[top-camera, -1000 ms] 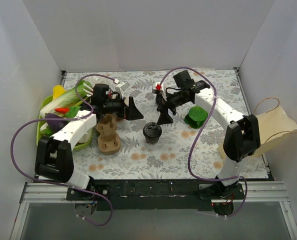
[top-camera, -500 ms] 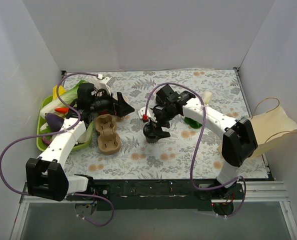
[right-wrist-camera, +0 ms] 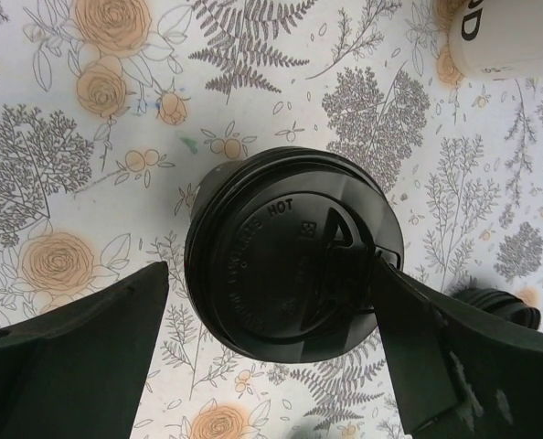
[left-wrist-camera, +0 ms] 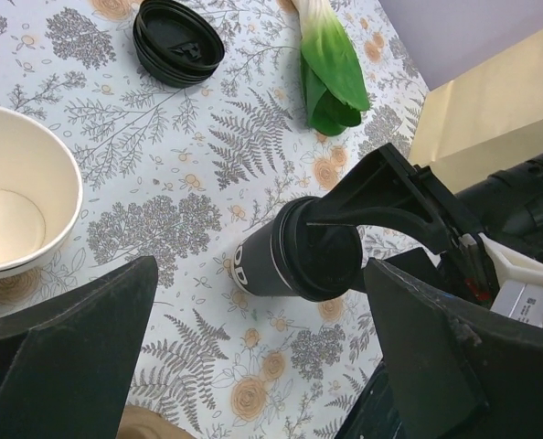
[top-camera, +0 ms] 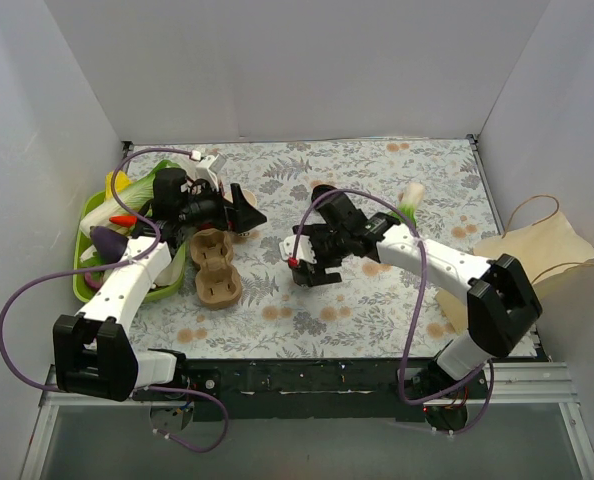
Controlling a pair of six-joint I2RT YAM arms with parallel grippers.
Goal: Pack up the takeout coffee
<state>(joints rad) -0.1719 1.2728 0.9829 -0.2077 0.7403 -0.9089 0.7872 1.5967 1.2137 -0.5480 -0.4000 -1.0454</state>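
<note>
The flowered worktop carries everything except a brown paper bag, which lies well to the right of the right hand, past the worktop's edge. To the left of the left hand, a green tray holds vegetables. A brown pulp cup carrier lies just on the near side of the left hand and to the left of the right hand.

The takeout coffee lies on its side on the worktop directly under the right hand. It shows a dark body with white lettering and a round black lid marked HOT. That hand is spread wide, one finger on each side of the cup. The right finger is at the lid's rim and the left one stands clear of it, so the cup is not clamped.

The left hand hangs above the worktop with its fingers wide apart and nothing between them. In its wrist view, a lidless cream cup sits by its left finger. Farther off lie a leafy green vegetable and a loose black lid.
</note>
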